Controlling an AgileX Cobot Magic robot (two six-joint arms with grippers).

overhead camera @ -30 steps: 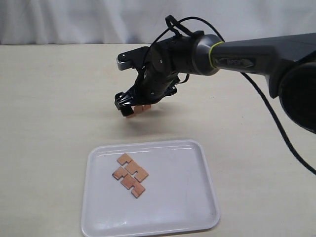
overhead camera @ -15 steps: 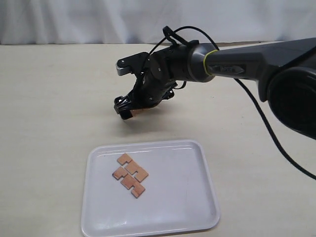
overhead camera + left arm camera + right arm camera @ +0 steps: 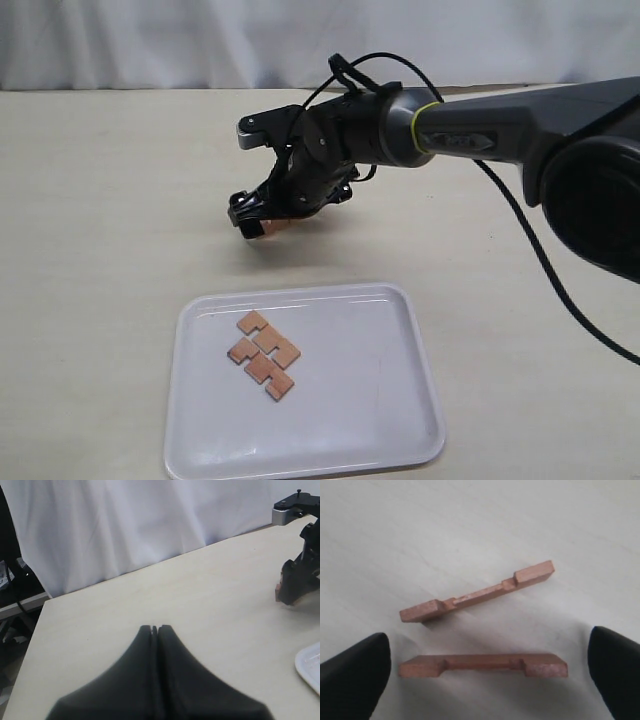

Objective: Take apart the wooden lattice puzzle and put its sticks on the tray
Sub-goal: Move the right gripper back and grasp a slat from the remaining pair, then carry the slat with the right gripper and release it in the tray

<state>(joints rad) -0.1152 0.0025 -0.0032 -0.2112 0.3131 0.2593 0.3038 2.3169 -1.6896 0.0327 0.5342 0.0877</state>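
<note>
We count four sticks in all, every one separate and none crossed with another. Two sticks (image 3: 265,352) lie flat on the one white tray (image 3: 400,420), side by side and touching, in its left half as the exterior view shows it. The other two lie on the table (image 3: 100,200) beyond the tray's far rim, under the right gripper (image 3: 255,220). There the straight stick (image 3: 482,665) and the slanted stick (image 3: 477,592) sit near each other without touching, each showing its two notches. The right gripper hangs low over this pair with its two fingers (image 3: 355,677) spread wide. Each finger stands outside the stick ends and grips nothing. The left gripper (image 3: 155,630) hovers over bare table well apart from the tray, its two fingers pressed together with nothing between them.
</note>
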